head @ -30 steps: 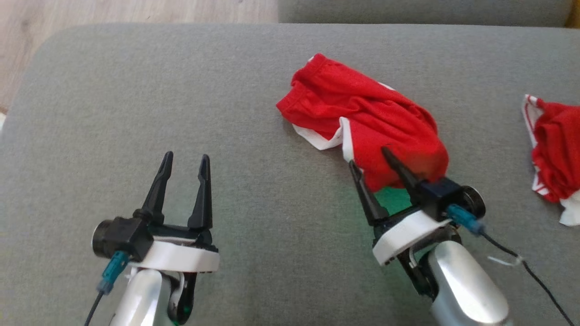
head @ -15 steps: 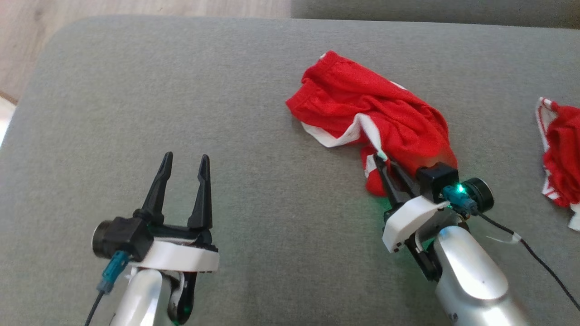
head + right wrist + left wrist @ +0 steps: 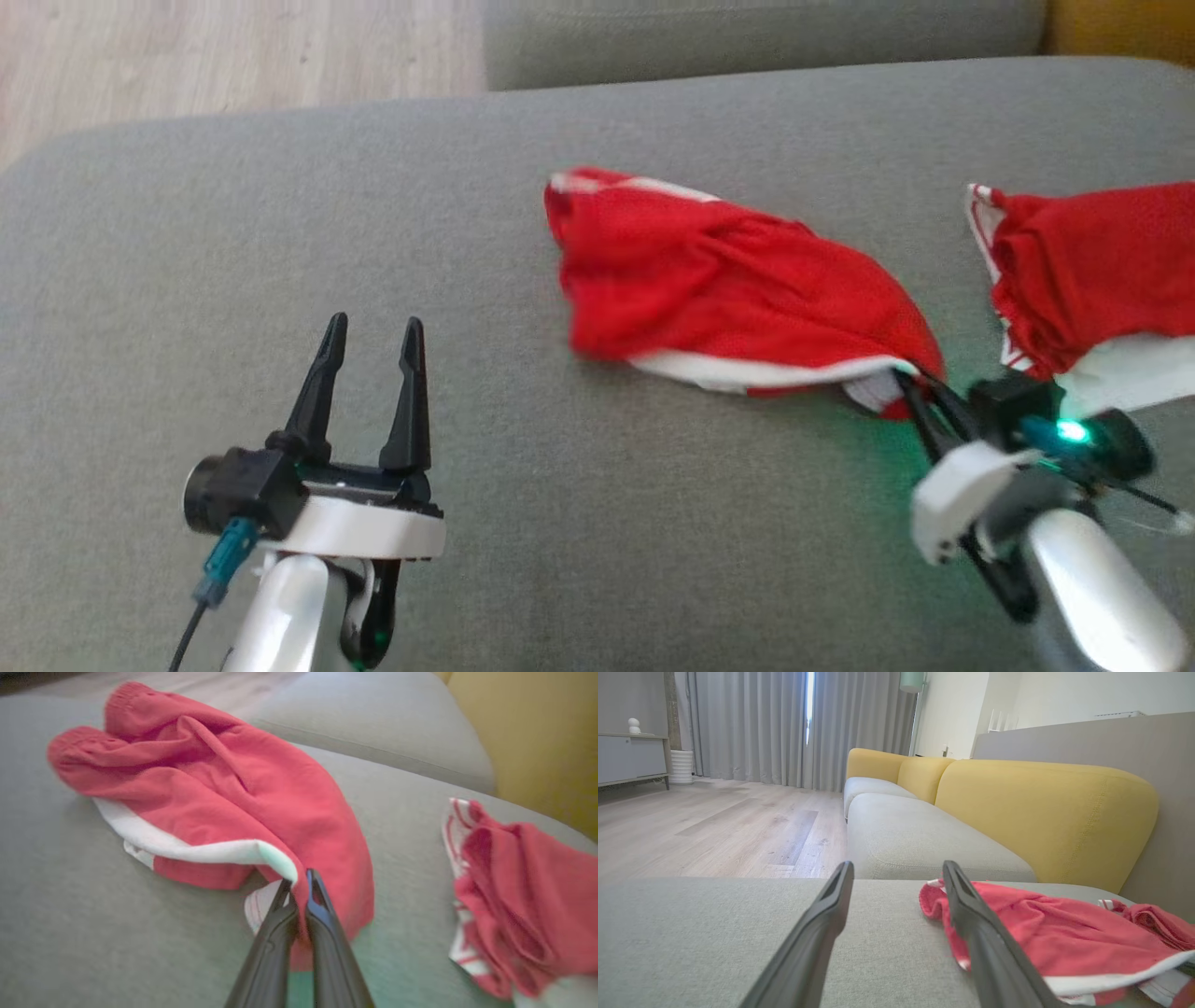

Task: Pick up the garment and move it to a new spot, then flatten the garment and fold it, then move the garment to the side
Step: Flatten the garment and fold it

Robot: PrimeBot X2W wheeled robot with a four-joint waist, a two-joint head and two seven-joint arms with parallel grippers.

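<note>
Right gripper (image 3: pixel 920 387): jaws closed, pinching the white-trimmed hem of the red garment (image 3: pixel 728 289) at its near right corner. Garment lies crumpled on the grey cushion (image 3: pixel 233 243), centre-right. Left gripper (image 3: pixel 373 327): jaws parted, holding nothing, well apart from the garment. Second red garment (image 3: pixel 1092 252) lies near, further right.

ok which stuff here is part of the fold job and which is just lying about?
In the job: red garment, hem pinched in the shut right gripper; left gripper, open, apart from it; grey cushion under it.
Lying about: second red garment to the right; yellow backrest; wooden floor.
</note>
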